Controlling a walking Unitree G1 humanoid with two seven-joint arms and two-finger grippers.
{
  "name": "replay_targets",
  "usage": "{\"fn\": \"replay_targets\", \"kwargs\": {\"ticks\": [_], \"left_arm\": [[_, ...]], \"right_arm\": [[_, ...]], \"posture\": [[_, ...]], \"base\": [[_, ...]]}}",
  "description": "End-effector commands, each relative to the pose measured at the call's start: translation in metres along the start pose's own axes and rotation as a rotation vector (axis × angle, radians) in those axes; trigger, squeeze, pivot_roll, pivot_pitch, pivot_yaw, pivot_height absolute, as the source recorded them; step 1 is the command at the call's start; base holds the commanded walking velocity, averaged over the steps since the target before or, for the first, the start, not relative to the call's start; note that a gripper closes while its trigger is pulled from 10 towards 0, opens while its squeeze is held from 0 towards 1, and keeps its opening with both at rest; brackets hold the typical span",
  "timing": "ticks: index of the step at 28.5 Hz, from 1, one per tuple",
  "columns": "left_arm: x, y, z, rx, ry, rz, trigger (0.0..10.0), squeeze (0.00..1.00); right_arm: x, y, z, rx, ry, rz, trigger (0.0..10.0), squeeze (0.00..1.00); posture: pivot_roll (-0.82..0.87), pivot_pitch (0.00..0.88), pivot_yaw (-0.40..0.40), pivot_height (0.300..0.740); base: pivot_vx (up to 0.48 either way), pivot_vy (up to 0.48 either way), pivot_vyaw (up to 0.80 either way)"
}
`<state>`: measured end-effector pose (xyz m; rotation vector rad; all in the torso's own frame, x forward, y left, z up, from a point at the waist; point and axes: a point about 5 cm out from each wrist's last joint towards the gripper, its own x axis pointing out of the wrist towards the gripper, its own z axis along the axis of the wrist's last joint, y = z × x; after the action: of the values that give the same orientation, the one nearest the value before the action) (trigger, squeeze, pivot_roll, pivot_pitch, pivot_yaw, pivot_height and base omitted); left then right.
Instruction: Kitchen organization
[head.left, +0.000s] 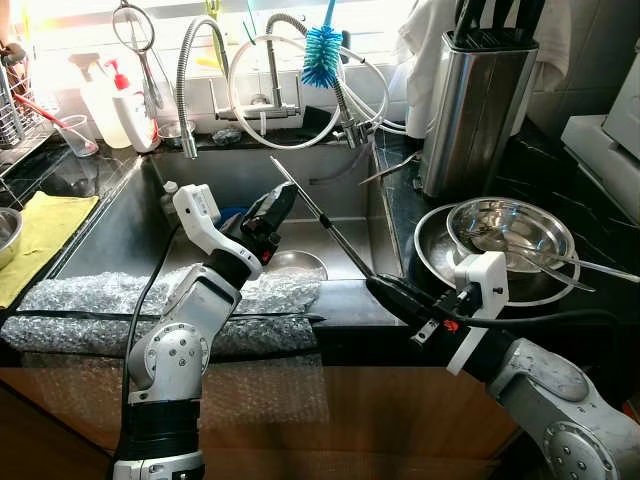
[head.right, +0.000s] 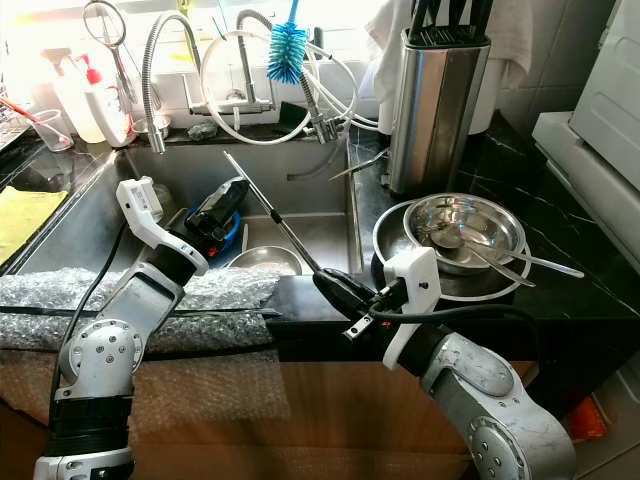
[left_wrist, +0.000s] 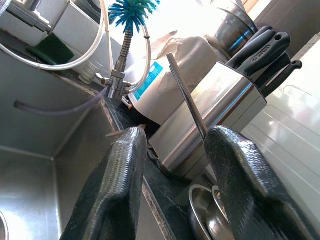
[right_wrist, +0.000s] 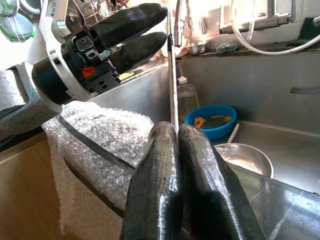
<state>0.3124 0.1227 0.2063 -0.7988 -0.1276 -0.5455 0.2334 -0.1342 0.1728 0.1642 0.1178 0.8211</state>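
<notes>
The long metal rod (head.left: 322, 217), pinched at its near end by the right gripper (head.left: 385, 289), slants up over the sink (head.left: 120, 235) toward the open-fingered left gripper (head.left: 275, 205) just beside its far tip.

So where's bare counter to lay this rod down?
The black counter strip between the steel sink and the stacked steel bowls is bare. The right gripper holds the thin metal rod there. Around the steel knife block it's crowded.
</notes>
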Motion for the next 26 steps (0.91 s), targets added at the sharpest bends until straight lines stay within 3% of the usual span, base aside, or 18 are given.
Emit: {"fn": "replay_targets", "kwargs": {"ticks": [1,20,26], "left_arm": [[-0.002,0.001,0.003,0.001,-0.014,0.006,10.0,0.00],[-0.002,0.000,0.007,0.000,-0.022,-0.011,10.0,0.00],[-0.002,-0.001,0.006,0.000,-0.013,-0.020,10.0,0.00]], "right_arm": [[0.002,0.008,0.002,-0.009,0.002,0.048,10.0,0.00],[0.003,-0.005,0.003,-0.017,-0.014,-0.058,10.0,0.00],[0.005,0.000,0.001,-0.017,-0.002,-0.013,10.0,0.00]], "posture": [[-0.15,0.000,0.088,0.740],[-0.15,0.000,0.092,0.740],[-0.15,0.000,0.090,0.740]], "base": [[0.000,0.000,0.00],[0.000,0.000,0.00],[0.000,0.000,0.00]]}}
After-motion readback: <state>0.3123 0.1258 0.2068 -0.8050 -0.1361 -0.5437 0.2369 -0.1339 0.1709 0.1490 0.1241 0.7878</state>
